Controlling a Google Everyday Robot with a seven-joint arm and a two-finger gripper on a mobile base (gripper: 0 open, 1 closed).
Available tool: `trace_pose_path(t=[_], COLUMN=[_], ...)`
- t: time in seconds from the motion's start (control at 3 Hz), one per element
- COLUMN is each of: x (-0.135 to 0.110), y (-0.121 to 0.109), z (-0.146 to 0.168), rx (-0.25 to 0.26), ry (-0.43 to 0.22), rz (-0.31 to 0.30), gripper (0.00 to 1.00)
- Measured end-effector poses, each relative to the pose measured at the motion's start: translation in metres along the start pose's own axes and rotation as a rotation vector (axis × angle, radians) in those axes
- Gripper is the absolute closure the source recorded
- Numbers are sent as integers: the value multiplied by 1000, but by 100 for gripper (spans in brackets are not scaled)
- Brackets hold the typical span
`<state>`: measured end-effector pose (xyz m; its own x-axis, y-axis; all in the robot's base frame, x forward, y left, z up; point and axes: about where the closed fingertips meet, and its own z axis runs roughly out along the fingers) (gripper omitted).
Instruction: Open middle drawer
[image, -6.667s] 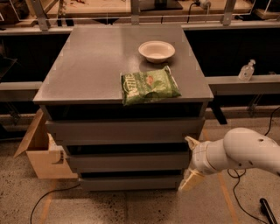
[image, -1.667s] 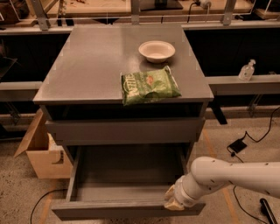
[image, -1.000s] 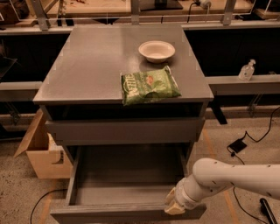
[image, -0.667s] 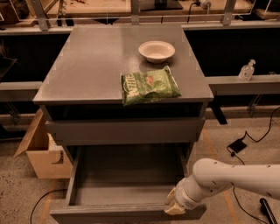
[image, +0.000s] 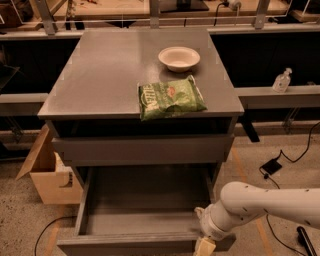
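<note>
The middle drawer (image: 145, 220) of the grey cabinet stands pulled far out toward me, and its inside is bare. Its plain front (image: 125, 245) lies along the bottom edge of the view. The taller top front (image: 142, 149) above it is closed. The lowest front is hidden under the open drawer. My gripper (image: 205, 245) is at the right end of the middle drawer's front, touching its top edge. The white arm (image: 265, 205) reaches in from the right.
On the cabinet top (image: 100, 75) lie a green chip bag (image: 170, 97) near the front edge and a white bowl (image: 179, 58) behind it. A cardboard box (image: 47, 172) stands on the floor at the left. Cables and a black adapter (image: 272, 166) lie at the right.
The middle drawer was closed in the earliest frame and now stands pulled out. Over the last second the drawer and my gripper have barely moved.
</note>
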<state>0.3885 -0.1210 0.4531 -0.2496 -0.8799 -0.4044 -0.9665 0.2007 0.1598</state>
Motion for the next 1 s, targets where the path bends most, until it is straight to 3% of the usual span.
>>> trace_pose_path(t=[0.33,1.0], x=[11,51], y=[-1,-23], z=[-27,-124], rx=[56,264], ry=[12,-46], rz=[14,50], gripper=[0,0])
